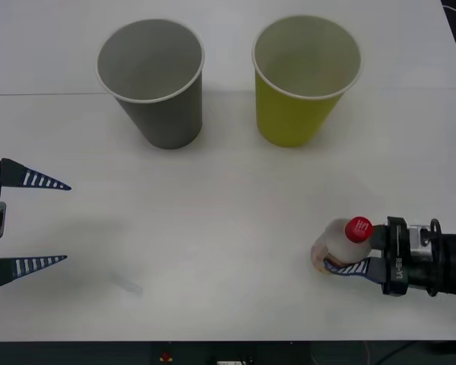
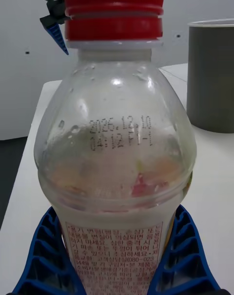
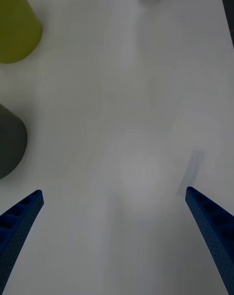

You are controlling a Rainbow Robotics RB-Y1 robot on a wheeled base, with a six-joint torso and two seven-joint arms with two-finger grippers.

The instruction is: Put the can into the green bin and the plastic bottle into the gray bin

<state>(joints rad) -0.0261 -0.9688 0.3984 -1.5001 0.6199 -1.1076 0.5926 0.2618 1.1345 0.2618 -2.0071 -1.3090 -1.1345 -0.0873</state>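
The plastic bottle is held up off the white worktop near the front right corner, its red cap on top. The right gripper reaches in from the right edge and its blue ribbed fingers are closed on the bottle's lower body, one on each side of the label. In the right wrist view the bottle is close to the camera, clear in its upper part with a printed date on the shoulder, and the two fingers press against the label at its base; the gray bin stands behind it to one side. The gray bin sits upright toward the back edge of the worktop, left of centre, and the green bin stands upright just beside it toward the right, the two apart and not touching. Both bins show pale insides; whether anything lies at the bottom of either cannot be told. The bottle is well apart from both bins. The left gripper hovers by the left edge of the worktop, nearer the front, with its fingers spread wide and holding nothing. In the left wrist view those fingers frame bare worktop, with the green bin and gray bin at one side.
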